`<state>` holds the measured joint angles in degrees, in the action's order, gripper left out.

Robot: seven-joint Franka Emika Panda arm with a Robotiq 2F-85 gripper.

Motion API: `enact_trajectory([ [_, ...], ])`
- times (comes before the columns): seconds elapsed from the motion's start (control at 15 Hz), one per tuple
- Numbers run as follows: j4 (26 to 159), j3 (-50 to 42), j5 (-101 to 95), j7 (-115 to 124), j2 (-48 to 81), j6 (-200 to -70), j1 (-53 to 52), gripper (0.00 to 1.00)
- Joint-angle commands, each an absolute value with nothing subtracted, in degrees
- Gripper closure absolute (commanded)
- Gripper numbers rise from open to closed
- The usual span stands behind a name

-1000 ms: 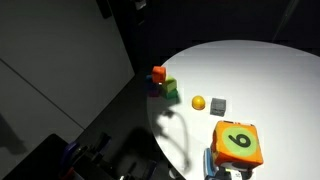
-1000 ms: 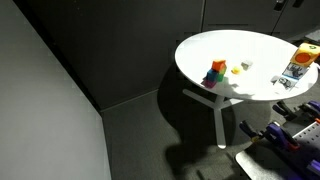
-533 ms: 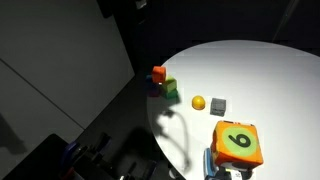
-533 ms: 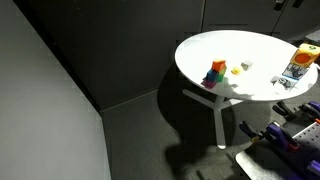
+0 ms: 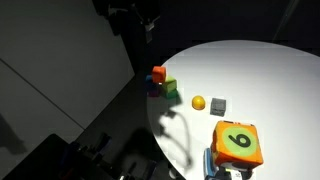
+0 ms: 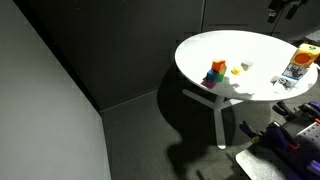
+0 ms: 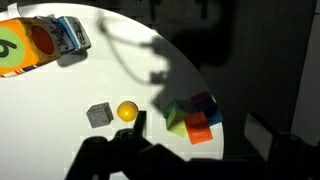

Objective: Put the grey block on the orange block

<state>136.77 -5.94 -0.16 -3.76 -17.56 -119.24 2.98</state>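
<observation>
Up at 12 o'clock in an exterior view, the gripper [image 5: 133, 20] now hangs as a dark mass above the far rim of the white table [image 5: 270, 70], where half a second ago only slivers of the arm showed at the frame's edge. It has come down into view but is still well apart from every object. Whether its fingers are spread or pressed together cannot be told from outside, since they read only as black silhouettes, but the wrist view shows them wide apart. The grey block [image 5: 218, 104] lies untouched on the table, just beside the yellow ball [image 5: 198, 102] at the ball's 3 o'clock, with the big orange die [image 5: 238, 143] near it at 5 o'clock. The orange block [image 5: 158, 73] sits toward 10 o'clock from the grey one, packed tight against a green cube [image 5: 172, 91] and a purple block [image 5: 152, 87]. None of these has shifted. The change looks like the start of an approach, so the pick is not yet begun, and the descent should aim for the grey block without nudging the ball.
</observation>
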Motion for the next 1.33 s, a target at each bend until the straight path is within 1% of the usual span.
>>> enact_trajectory([
  [0.0, 136.5, -6.2, -1.5, -5.4, -14.4, -123.5, 4.0, 0.0],
  [0.67, 131.3, -7.7, -1.6, -8.0, -1.4, -131.5, 6.0, 0.0],
  [1.27, 124.3, -7.9, 0.2, -11.4, 11.3, -129.8, 8.4, 0.0],
])
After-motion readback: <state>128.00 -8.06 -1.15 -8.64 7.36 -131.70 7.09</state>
